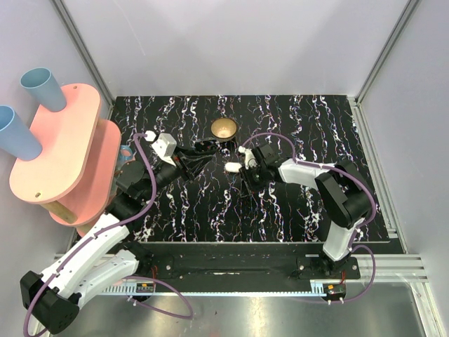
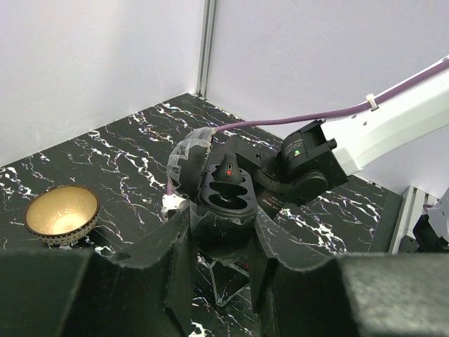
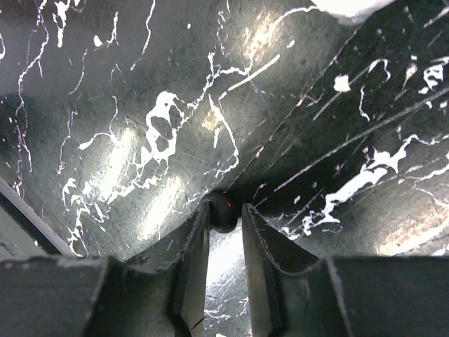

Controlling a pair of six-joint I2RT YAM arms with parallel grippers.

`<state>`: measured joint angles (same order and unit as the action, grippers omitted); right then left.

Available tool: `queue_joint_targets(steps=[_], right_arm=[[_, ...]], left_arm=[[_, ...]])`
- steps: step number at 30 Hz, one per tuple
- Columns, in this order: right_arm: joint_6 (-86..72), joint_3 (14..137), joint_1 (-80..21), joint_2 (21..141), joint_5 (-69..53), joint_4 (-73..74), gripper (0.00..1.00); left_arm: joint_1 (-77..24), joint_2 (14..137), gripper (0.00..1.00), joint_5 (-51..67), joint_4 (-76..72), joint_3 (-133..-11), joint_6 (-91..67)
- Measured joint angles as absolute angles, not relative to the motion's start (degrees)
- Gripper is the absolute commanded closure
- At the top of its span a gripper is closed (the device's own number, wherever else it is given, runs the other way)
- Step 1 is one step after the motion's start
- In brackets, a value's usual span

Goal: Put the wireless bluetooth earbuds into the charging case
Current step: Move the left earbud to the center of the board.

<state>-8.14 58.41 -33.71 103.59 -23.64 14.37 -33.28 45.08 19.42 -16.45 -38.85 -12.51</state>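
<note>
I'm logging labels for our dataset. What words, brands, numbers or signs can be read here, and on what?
No text can be read in any view.
Small coloured tags on the base rail: too small to read.
Bowl, blue cups, pink shelf: no print visible.

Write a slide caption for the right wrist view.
Right gripper pinching a red-lit black ball, marbled table behind.

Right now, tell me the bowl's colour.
The bowl is shiny gold inside; left wrist view shows it best.
</note>
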Motion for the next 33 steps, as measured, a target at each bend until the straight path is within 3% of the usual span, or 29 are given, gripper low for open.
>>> queue_joint_targets(steps=[7, 12, 23, 29, 31, 33], right_arm=[[-8.8, 57.6, -33.7, 103.0, -23.4, 14.5, 0.70], [-9.5, 57.2, -33.7, 102.8, -23.2, 14.4, 0.80], [-20.2, 53.7, -33.7, 99.4, -19.5, 14.2, 0.82], [-33.2, 48.7, -33.8, 96.0, -16.3, 11.4, 0.79], [-36.9, 47.3, -33.8, 95.2, -15.3, 9.9, 0.67], [-40.4, 45.7, -33.8, 94.5, -14.9, 8.0, 0.65]], left_arm=[[-33.3, 45.1, 1.00, 19.4, -16.5, -38.9, -12.8], [-33.3, 45.1, 1.00, 19.4, -16.5, -38.8, -13.1], [-33.3, 45.1, 1.00, 19.4, -16.6, -38.8, -13.2], [-33.3, 45.1, 1.00, 19.4, -16.6, -38.8, -13.4], [-33.3, 45.1, 1.00, 19.4, -16.6, -38.8, -13.5], [-33.3, 45.1, 1.00, 19.2, -16.6, -38.8, -13.5]])
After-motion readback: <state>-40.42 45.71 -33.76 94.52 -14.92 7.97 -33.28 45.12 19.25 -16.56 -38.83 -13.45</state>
